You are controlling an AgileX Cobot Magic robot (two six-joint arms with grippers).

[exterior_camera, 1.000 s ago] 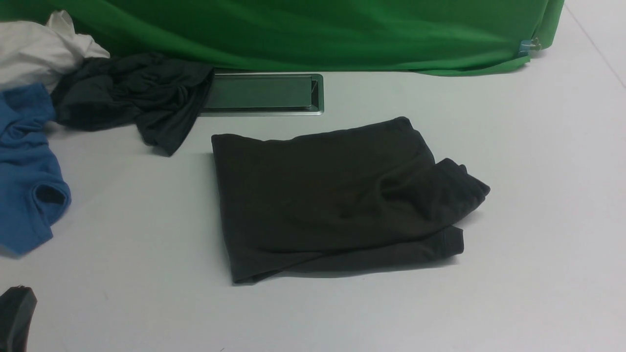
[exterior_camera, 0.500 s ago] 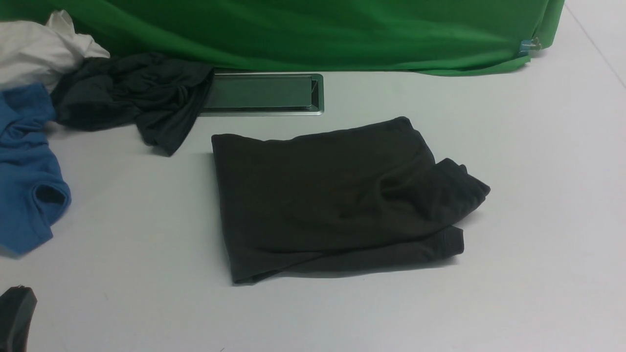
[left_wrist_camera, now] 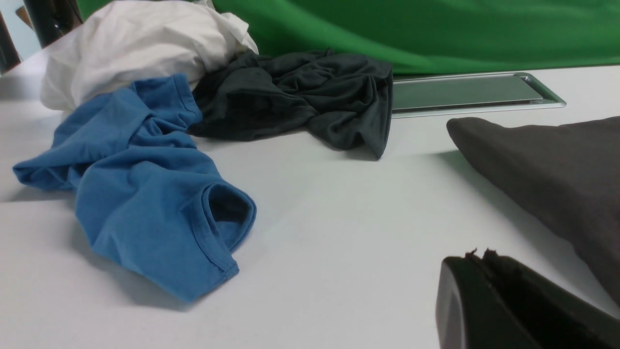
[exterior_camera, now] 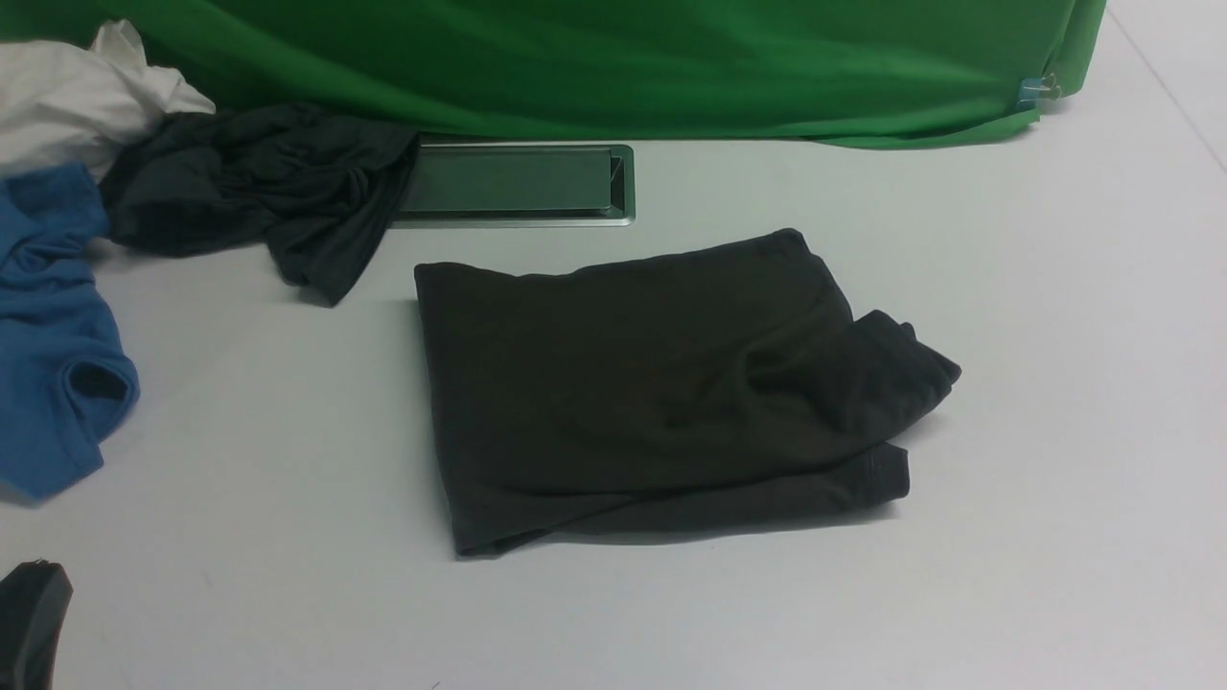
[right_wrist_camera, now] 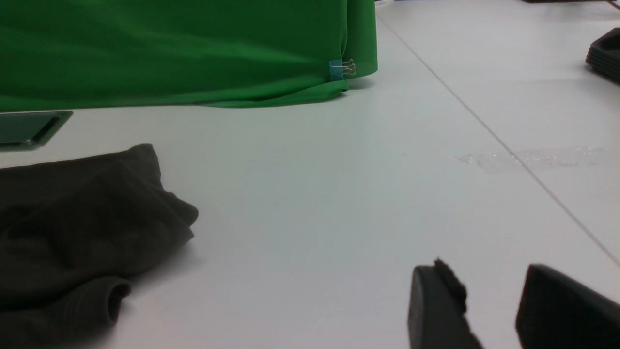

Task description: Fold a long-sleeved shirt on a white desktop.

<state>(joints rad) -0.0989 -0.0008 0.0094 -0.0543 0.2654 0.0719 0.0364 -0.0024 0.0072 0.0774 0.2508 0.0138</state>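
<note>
**Both tools resting clear of the folded shirt**

The left tool (left_wrist_camera: 484,261) is sitting pressed together and empty; the right tool (right_wrist_camera: 489,300) is sitting with its jaws spread, pinching nothing — both low over the white surface (exterior_camera: 1054,383). Between them, the long-sleeved shirt (exterior_camera: 661,393) is lying folded mid-surface, near the grey hatch (exterior_camera: 513,182), well apart from the blue shirt (exterior_camera: 48,335).
</note>
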